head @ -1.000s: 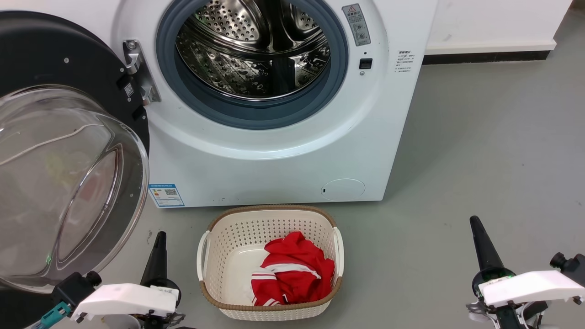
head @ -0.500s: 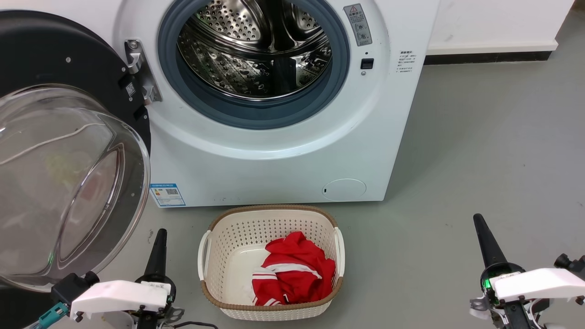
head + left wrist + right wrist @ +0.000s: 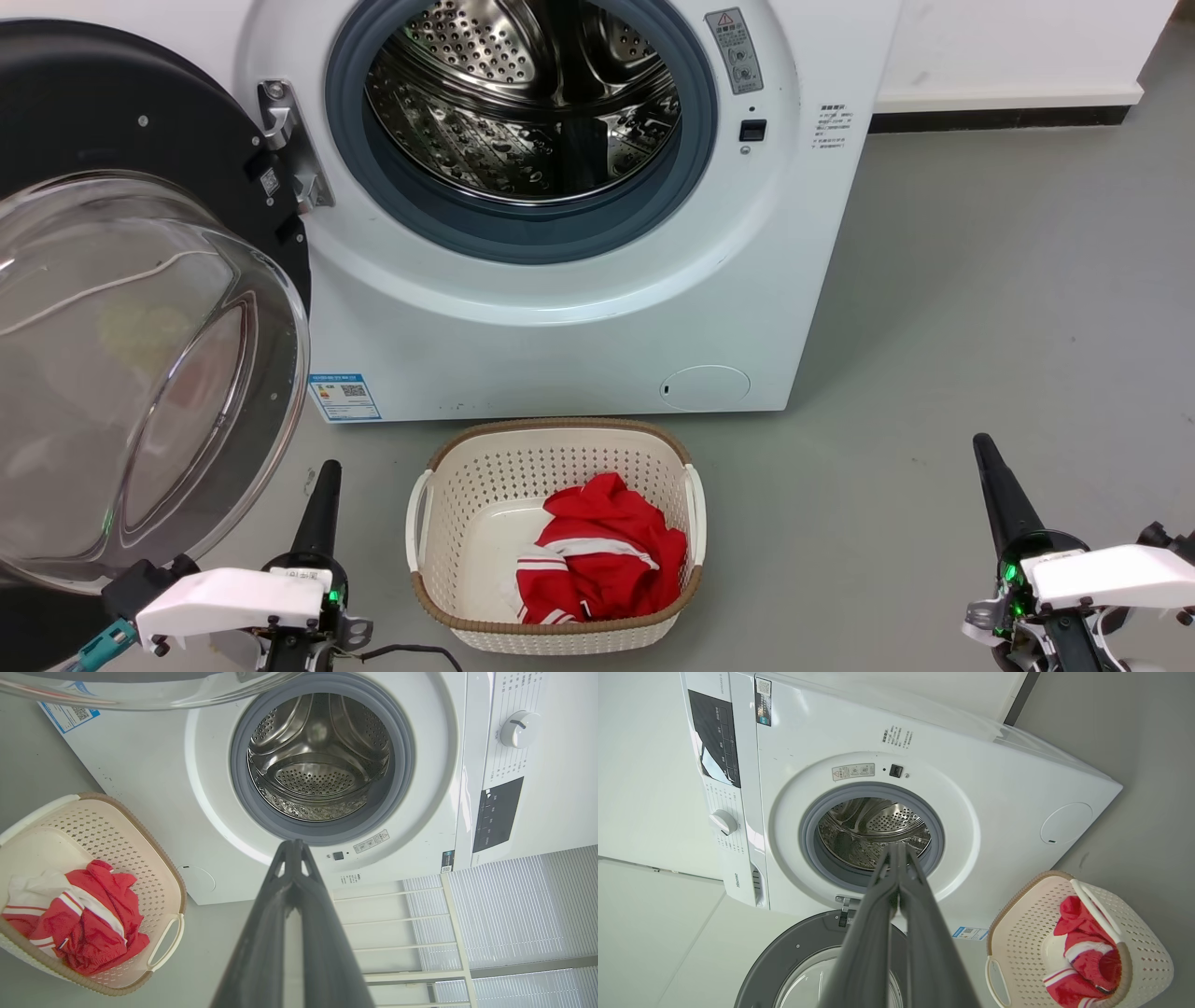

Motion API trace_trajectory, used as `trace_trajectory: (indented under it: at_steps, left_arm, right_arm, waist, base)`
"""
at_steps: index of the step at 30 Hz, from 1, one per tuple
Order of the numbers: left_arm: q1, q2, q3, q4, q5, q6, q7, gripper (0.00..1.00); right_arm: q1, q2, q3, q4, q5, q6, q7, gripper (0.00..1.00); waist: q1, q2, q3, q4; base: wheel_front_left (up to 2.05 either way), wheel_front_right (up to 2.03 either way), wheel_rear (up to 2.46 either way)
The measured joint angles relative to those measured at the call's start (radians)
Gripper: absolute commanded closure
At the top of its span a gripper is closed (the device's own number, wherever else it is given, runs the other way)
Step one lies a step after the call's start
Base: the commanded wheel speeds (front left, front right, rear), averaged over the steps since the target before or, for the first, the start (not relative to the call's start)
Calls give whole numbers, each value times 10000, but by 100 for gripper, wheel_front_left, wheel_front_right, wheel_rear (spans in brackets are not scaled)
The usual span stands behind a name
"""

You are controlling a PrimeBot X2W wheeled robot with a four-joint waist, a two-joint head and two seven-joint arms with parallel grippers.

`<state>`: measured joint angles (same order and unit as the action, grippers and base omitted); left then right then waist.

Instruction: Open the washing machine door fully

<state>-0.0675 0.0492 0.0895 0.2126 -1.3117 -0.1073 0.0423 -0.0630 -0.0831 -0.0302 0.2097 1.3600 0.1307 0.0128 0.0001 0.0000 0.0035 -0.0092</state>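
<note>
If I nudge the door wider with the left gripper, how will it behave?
The door probably swings rigidly on its metal hinge rather than flexing. Its glass bowl looks smooth and slippery, so a push may slide off; the black rim seems safer. That big glass suggests weight, so it may coast.

Washing machine [image 3: 560,355]: at back, on floor [image 3: 980,280].
Washing machine door [image 3: 140,308]: left of drum opening [image 3: 523,103], swung outward.
Basket [image 3: 560,427]: on floor, before machine.
Garment [image 3: 602,551]: in basket.

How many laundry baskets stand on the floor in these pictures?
1: the cream basket stands on the floor before the washing machine, with red clothing inside. None seems hidden.
</note>
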Motion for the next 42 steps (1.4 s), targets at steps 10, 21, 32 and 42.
trace_trajectory:
  at_steps: [10, 21, 32, 42]
  left_arm:
    - [-90, 2, 81, 100, -892, -75, 215, 100]
    - [-206, 2, 142, 194, -1762, -130, 431, 100]
    - [-311, 4, 203, 286, -2585, -196, 617, 100]
    - [-360, 4, 242, 337, -3003, -221, 723, 100]
  right_arm:
    - [-124, 4, -127, 100, 857, 0, 232, 100]
    - [-210, 10, -261, 192, 1674, 0, 412, 100]
    - [-339, 23, -383, 268, 2426, 0, 596, 100]
    - [-363, 44, -470, 328, 2834, 0, 717, 100]
  waist:
    - [0, 0, -1, 24]
    - [-1, 0, -2, 51]
    - [-1, 0, -3, 78]
    - [-1, 0, -3, 92]
  base:
    - [0, 0, 0]
    - [0, 0, 0]
    - [0, 0, 0]
    - [0, 0, 0]
